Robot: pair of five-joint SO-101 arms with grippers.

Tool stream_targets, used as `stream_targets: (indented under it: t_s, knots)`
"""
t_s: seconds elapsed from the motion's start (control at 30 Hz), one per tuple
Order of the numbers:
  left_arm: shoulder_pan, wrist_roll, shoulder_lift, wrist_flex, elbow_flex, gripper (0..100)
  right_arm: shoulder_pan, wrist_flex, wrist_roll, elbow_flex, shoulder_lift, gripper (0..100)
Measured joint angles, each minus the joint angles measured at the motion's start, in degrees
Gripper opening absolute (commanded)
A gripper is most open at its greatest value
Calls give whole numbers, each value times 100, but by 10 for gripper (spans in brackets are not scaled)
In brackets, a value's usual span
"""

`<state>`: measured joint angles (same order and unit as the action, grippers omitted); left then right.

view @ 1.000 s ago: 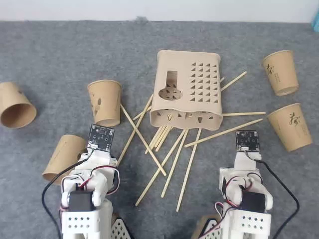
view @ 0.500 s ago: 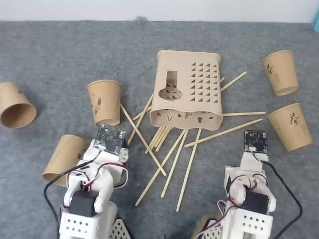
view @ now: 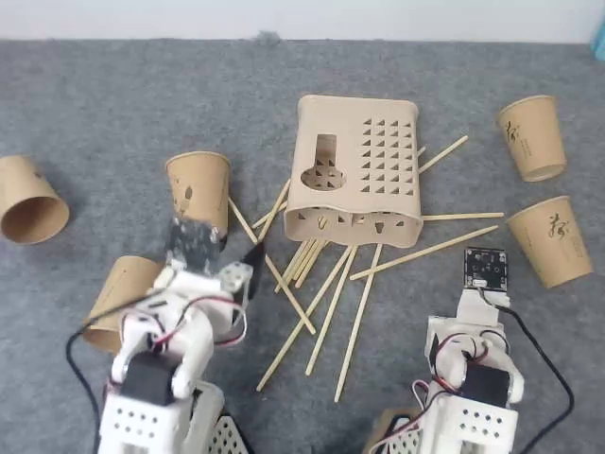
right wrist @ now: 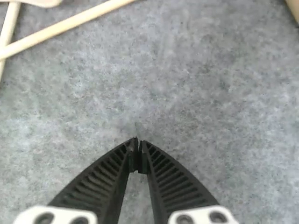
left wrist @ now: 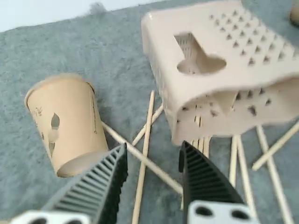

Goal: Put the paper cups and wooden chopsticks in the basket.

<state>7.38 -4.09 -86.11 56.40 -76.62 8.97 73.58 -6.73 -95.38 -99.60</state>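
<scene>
Beneath the overturned basket (view: 354, 180), half-hidden chopsticks (view: 303, 259)

Basket (view: 357, 170) at centre of the counter (view: 113, 95), with chopsticks (view: 329, 301) spread from its near side. Left cups (view: 198, 194), three, lie left of it; right cups (view: 534, 137), two, lie right. Left claw (left wrist: 154, 147) sits over the chopsticks, between nearest left cup and basket.

Cream triangle-perforated basket (view: 352, 132), tan paper cups (view: 198, 194), pale chopsticks (view: 424, 253), grey carpet (view: 123, 104)
</scene>
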Motion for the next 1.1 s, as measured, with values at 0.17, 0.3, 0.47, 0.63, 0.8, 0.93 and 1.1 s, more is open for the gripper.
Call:
stream_targets:
  t_s: [0.17, 0.3, 0.47, 0.63, 0.8, 0.93, 1.1]
  knots:
    - [404, -554, 2303, -369, 1081, 177, 0, -9, 0, 0, 0, 6]
    - [686, -941, 3736, -1090, 1266, 177, 0, -9, 0, 0, 0, 6]
    - [721, -993, 4835, -2365, 1029, 177, 0, -9, 0, 0, 0, 6]
    - [721, -1029, 5688, -4018, 721, 177, 0, -9, 0, 0, 0, 6]
    - [721, -1178, 6752, -6031, 545, 171, 0, -9, 0, 0, 0, 6]
    - [721, -1257, 7138, -6611, 545, 5, 0, -9, 0, 0, 0, 6]
    - [765, -1292, 7112, -6224, 703, 11, 0, -9, 0, 0, 0, 6]
